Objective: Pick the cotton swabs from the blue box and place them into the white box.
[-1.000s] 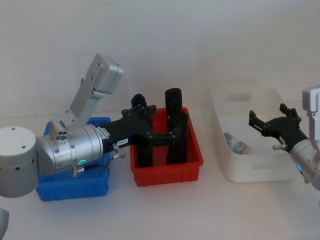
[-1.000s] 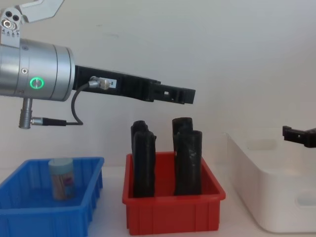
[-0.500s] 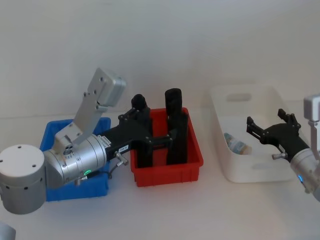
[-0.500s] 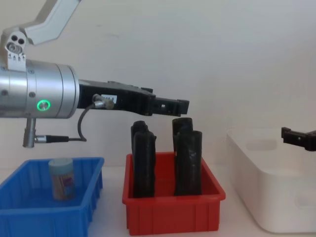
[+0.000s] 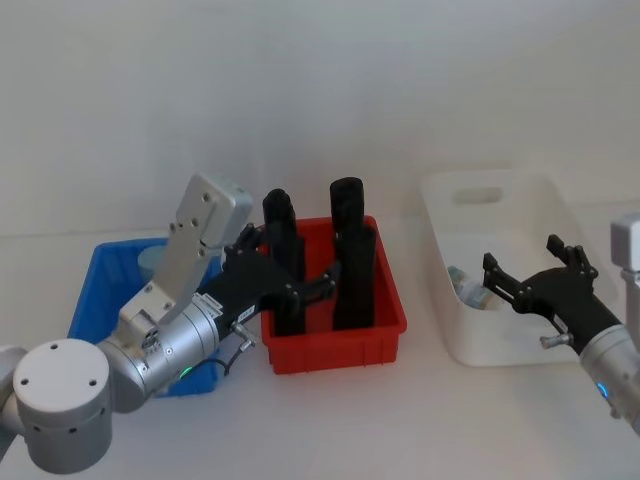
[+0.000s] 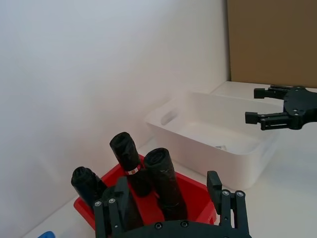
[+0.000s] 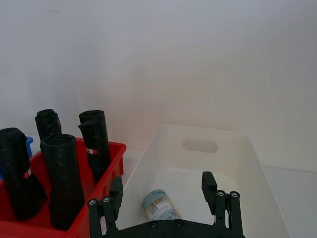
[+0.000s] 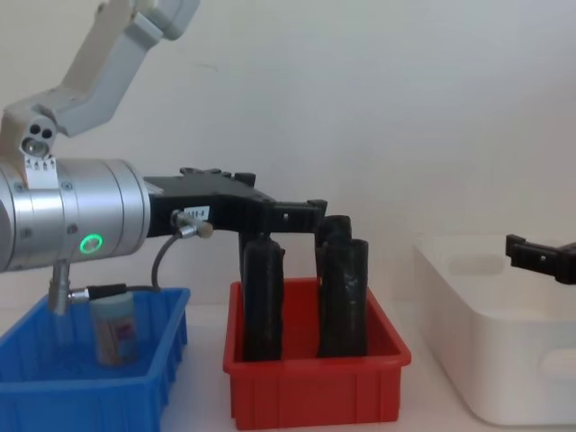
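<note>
Here, left gripper (image 5: 290, 260), jaws apart & empty, hangs over the red bin (image 8: 315, 391) w/ its black rolls (image 8: 342, 297); best to swing left over the cotton swabs jar (image 8: 112, 328) standing in the blue box (image 8: 36, 382) & clamp it squarely, while right gripper (image 5: 520, 255), likewise spread, hovers at the white box (image 8: 504, 360).

A plain white surface (image 5: 430, 420) runs back to a pale wall, and three bins sit flat on it in a row. The blue box (image 5: 90, 295) is at the robot's left, the red bin (image 5: 335, 345) is in the middle, and the white box (image 5: 490, 348) is at the right. The blue box and red bin stand near each other with a narrow gap between them. A wider strip of bare surface separates the red bin from the white box, which is the tallest of the three.
</note>
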Motion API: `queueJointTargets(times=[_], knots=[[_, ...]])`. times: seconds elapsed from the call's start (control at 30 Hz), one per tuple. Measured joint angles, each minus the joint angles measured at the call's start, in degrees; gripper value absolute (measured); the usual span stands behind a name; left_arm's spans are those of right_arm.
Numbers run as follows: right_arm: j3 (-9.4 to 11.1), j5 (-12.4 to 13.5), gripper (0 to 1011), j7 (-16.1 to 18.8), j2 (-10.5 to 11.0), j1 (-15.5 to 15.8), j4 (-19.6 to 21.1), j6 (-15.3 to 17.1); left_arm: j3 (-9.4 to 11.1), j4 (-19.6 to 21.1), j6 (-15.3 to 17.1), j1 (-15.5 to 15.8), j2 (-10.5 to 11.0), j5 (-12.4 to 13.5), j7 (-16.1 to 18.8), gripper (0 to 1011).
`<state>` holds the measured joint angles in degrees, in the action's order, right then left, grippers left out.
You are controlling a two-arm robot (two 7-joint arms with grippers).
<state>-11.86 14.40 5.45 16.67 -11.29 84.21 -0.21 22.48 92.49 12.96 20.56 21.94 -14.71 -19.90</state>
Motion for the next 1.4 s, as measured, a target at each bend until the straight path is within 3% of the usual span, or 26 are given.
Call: queueJointTargets(times=[0.57,0.83,1.4], knots=[[-0.9,1.6,1002,-1.3,2.1,9.3,13.1,1.7,2.4,0.5,-8.0,-4.6,0.0,2.1,12.6,1004],[-1.1,2.0,1001,-1.6,2.6,11.8,16.5,2.2,3.3,0.7,-11.2,-6.5,0.0,3.0,17.9,1004],[-1.1,2.1,1002,-1.7,2.7,12.1,17.0,2.2,3.6,0.7,-12.2,-7.0,0.0,3.3,19.3,1004]])
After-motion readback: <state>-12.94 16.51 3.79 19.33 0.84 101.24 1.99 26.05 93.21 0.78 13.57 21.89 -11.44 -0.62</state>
